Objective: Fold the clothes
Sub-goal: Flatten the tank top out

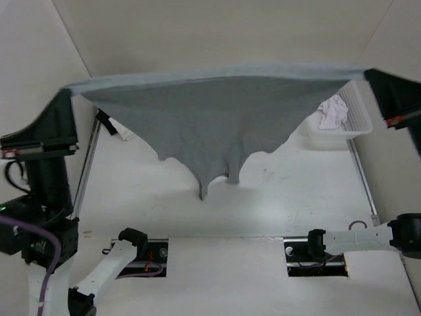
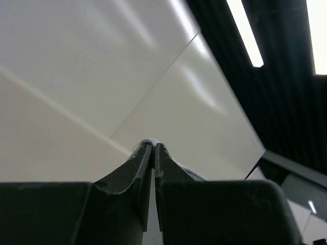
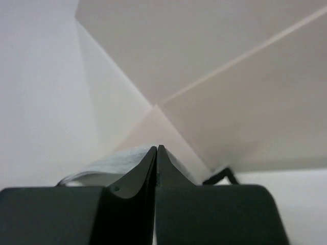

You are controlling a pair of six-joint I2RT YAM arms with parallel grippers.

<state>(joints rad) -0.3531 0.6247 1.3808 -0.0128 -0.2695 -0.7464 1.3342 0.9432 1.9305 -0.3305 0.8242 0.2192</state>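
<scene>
1. Shirt (image 1: 210, 125) first: the grey tank top hangs in the air to the left of the white basket (image 1: 360, 125). One edge is pulled taut and the rest sags to a point low over the counter (image 1: 164, 204); I cannot tell if it touches.
2. My left hand (image 1: 71, 90) is pinched narrow on the corner farthest from the basket. Its wrist view shows only a sliver of pale cloth at the fingertips.
3. My right hand (image 1: 368, 74) is clamped on the opposite corner, just above the basket, with a band of fabric beside its closed fingers.
4. I judge the hands are held high and well apart so that the shirt's own weight draws out wrinkles and squares the edge.
5. A small white garment (image 1: 332, 113) lies in the basket; it is not my job.
6. My next move should lay the shirt flat on the counter left of the basket. The left pinch looks thin and may slip.
</scene>
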